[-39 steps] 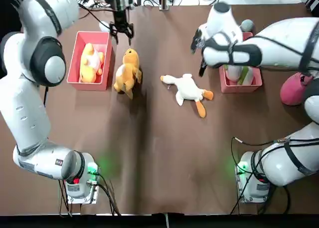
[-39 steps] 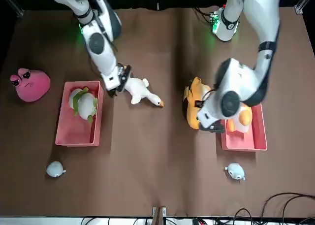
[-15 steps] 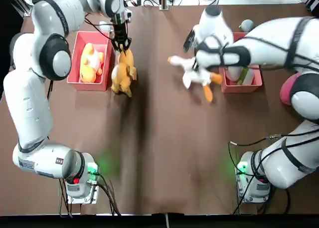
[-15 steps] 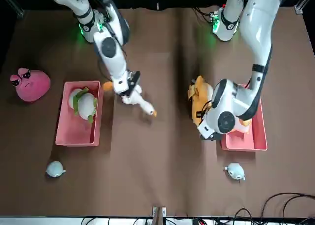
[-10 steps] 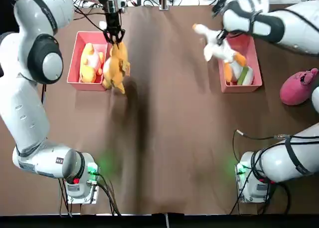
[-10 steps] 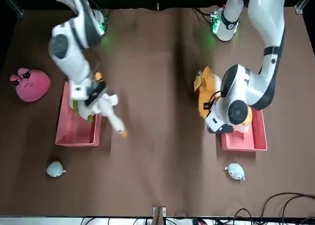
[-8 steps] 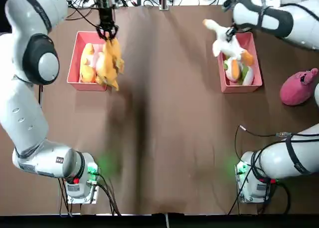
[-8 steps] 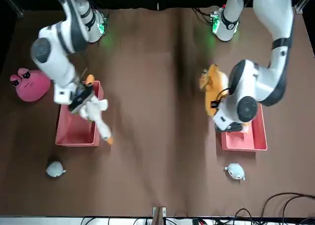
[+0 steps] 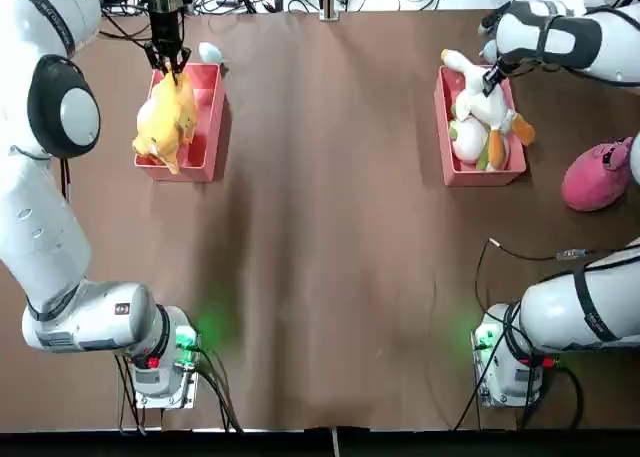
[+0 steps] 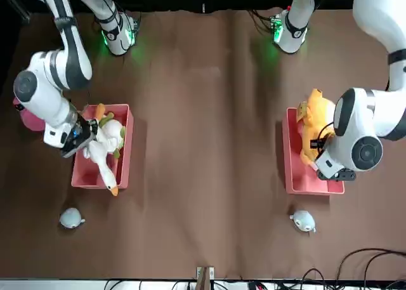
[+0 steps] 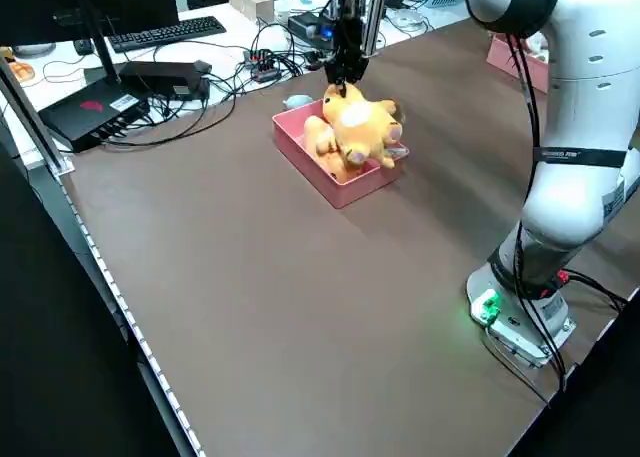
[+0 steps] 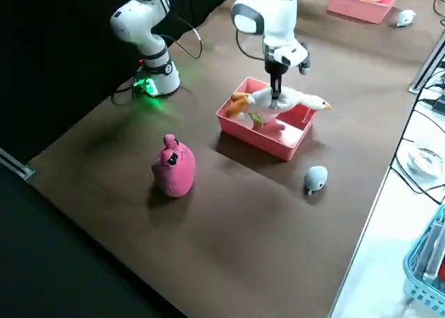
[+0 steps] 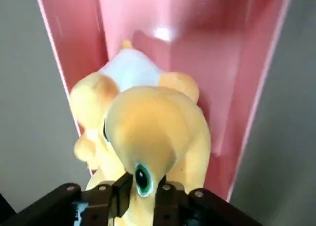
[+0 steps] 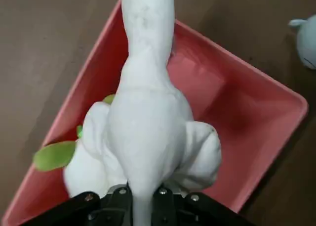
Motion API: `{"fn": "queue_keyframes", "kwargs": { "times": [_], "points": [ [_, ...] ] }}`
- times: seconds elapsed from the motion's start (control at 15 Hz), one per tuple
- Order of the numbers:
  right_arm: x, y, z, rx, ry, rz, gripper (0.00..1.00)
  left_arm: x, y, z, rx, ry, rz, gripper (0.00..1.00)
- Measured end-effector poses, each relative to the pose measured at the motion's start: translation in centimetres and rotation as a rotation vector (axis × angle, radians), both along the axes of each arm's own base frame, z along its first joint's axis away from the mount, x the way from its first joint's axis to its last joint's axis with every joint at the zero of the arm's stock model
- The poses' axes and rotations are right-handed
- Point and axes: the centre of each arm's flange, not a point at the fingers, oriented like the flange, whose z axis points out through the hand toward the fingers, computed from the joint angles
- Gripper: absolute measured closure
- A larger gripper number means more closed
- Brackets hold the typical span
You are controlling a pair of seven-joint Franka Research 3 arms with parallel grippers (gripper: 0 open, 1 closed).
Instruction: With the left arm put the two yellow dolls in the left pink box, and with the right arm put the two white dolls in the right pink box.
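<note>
Golden-yellow plush doll (image 9: 166,117), green-eyed, above left pink box (image 9: 209,127).

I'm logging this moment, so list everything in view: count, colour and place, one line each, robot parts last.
Pink shallow open-top boxes: 2; left pink box, right pink box.
Golden-yellow plush dolls: 2; one held over the left box, a paler-patched one lying inside beneath it.
White long-necked plush goose: 1, orange feet, held over the right box.
Round white plush with green bands: 1, in the right box.
Pink plush toy: 1, on the table outside the right box.
Small pale-blue plush toys: 2; beyond the far end of each box.
Brown table: 1.
Left gripper: shut on the yellow doll.
Right gripper: shut on the goose.
</note>
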Motion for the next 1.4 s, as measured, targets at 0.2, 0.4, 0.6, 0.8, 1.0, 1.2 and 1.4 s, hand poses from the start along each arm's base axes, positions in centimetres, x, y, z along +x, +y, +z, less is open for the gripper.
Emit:
{"fn": "queue_keyframes", "kwargs": {
  "times": [0.2,0.4,0.6,0.8,1.0,1.2,1.4],
  "points": [
    [0.6,-0.7,-4.0,0.0,0.015,0.051,0.87,0.4,-0.6,-2.9,0.01,0.005,0.034,0.82],
    [1.1,-0.9,-6.7,0.0,0.013,0.065,0.87,0.9,-1.7,-3.8,0.015,-0.03,0.063,0.82],
    [1.6,-0.8,-8.6,0.0,-0.002,0.074,0.87,1.3,-2.1,-3.6,0.017,-0.068,0.084,0.87],
    [1.8,-0.7,-10.2,0.002,0.004,0.077,0.86,2.1,-2.3,-2.7,0.003,-0.117,0.082,0.87],
    [2.4,0.0,-9.3,0.006,0.01,0.088,0.58,2.5,-3.2,-1.8,-0.003,-0.14,0.073,0.8],
    [2.6,0.8,-5.2,0.009,0.061,0.105,0.28,2.4,-3.5,-2.2,-0.001,-0.134,0.075,0.53],
    [2.1,1.0,1.3,0.007,0.075,0.105,0.01,2.3,-3.1,-4.2,0.002,-0.104,0.081,0.24]
  ]
}}
